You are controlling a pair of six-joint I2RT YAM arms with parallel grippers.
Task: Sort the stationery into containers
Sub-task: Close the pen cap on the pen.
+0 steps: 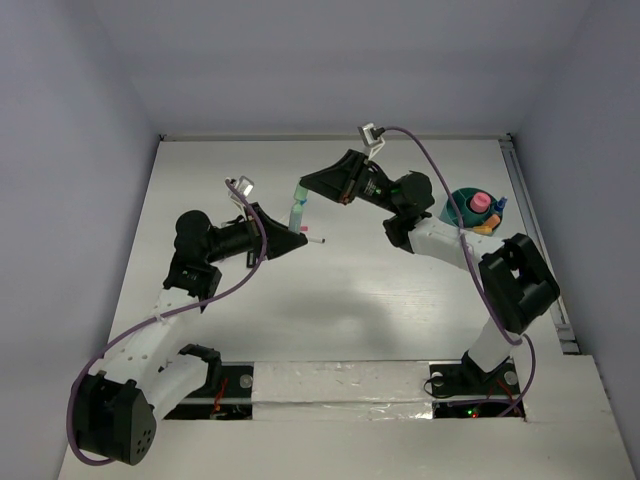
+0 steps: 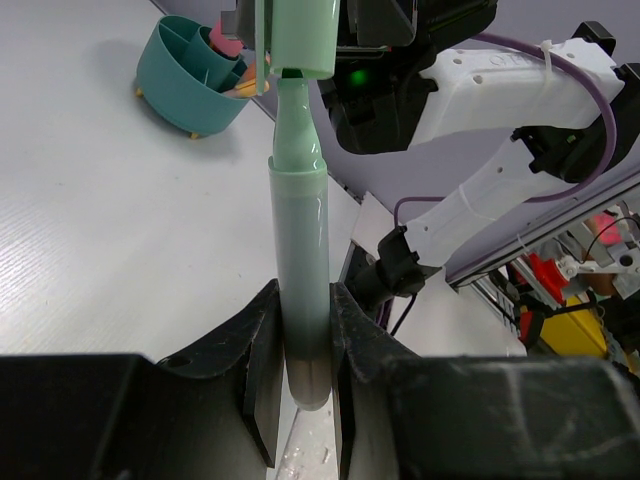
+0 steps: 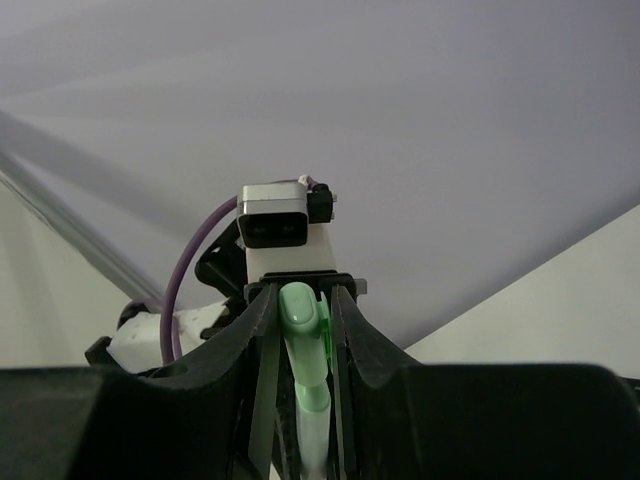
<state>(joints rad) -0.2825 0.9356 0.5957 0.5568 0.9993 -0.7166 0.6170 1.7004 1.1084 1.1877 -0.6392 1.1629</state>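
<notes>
Between the two arms, above the table, hangs a pale green pen. My left gripper is shut on the lower barrel, and the pen's end sticks out past the fingers. My right gripper is shut on the pen's cap. A narrower neck shows between cap and barrel. The round teal holder stands at the far right, holding a pink-topped piece, an orange eraser and a blue-capped marker.
A metal rail runs along the table's right edge. The right arm's elbow hangs close to the teal holder. Grey walls close in the table at the back and on both sides.
</notes>
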